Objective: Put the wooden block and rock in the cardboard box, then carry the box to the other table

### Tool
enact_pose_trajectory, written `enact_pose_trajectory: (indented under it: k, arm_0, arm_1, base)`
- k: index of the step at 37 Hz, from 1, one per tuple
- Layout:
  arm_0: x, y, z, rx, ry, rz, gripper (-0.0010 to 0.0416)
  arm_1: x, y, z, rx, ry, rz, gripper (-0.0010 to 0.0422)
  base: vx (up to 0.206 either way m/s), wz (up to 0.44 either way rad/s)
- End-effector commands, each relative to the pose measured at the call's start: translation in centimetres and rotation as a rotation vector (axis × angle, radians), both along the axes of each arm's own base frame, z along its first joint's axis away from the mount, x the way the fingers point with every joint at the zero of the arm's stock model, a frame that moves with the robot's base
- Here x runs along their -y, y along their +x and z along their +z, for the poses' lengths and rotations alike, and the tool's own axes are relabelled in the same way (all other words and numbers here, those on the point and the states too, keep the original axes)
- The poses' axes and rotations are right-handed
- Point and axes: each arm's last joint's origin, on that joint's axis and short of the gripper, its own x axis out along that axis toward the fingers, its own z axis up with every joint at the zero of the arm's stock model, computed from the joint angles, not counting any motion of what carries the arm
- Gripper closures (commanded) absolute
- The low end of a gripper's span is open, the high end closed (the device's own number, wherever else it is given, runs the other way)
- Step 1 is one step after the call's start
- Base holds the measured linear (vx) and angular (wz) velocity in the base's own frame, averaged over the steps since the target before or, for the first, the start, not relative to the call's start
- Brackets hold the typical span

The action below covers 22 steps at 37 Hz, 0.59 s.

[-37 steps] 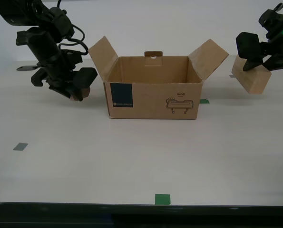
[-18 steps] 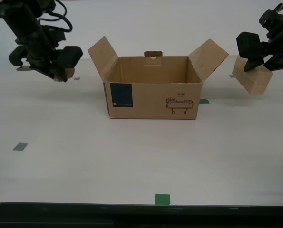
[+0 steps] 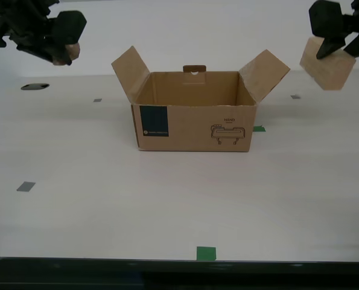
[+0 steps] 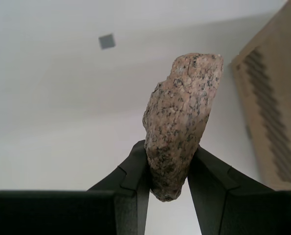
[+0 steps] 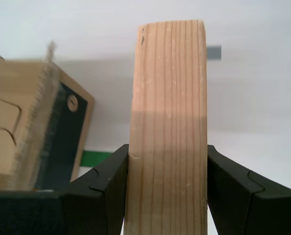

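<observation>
The cardboard box point(image 3: 194, 124) stands open on the white table point(image 3: 167, 199), flaps spread, its teal label and "HAND" drawing facing the camera. My first gripper point(image 3: 336, 43) is shut on the pale wooden block point(image 3: 328, 65), held tilted in the air above and beyond the box's flap at the exterior view's right. The first wrist view shows the wooden block point(image 5: 167, 127) clamped between the fingers point(image 5: 108, 191), with the box point(image 5: 33, 122) beside it. At the exterior view's upper left, my second gripper point(image 3: 61, 47) is shut on the speckled rock point(image 3: 71, 52). The rock point(image 4: 182, 122) sits pinched between its fingers point(image 4: 135, 176).
Green tape marks point(image 3: 206, 253) and grey tape marks point(image 3: 25, 186) dot the white tabletop. A dark oval hole or disc point(image 3: 34, 86) lies at the table's far edge on the exterior view's left. The table's dark front edge runs along the bottom of the exterior view.
Both arms have risen. My second gripper carried the rock up and toward the exterior view's left, away from the tabletop. My first gripper lifted the wooden block higher.
</observation>
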Motion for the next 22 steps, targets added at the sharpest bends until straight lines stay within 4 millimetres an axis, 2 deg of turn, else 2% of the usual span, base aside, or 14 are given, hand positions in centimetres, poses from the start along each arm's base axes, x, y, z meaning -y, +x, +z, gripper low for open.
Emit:
enact_pose_trajectory:
  k: [1,13,22]
  arm_0:
    - [0.0,-0.2,1.9,0.042,0.001,-0.002,0.0407]
    - [-0.1,-1.1,6.9,0.124,0.006,0.000,0.0407]
    - [-0.8,-0.8,9.6,0.185,0.122,0.074,0.0406]
  arm_1:
    - [0.1,0.1,1.3,0.022,-0.029,-0.009,0.0413]
    - [1.0,0.9,5.3,0.091,-0.052,-0.046,0.0413]
    - [3.7,0.8,7.5,0.138,-0.126,-0.156,0.0413]
  base:
    - [0.000,0.000]
    - [0.000,0.000]
    - [0.000,0.000]
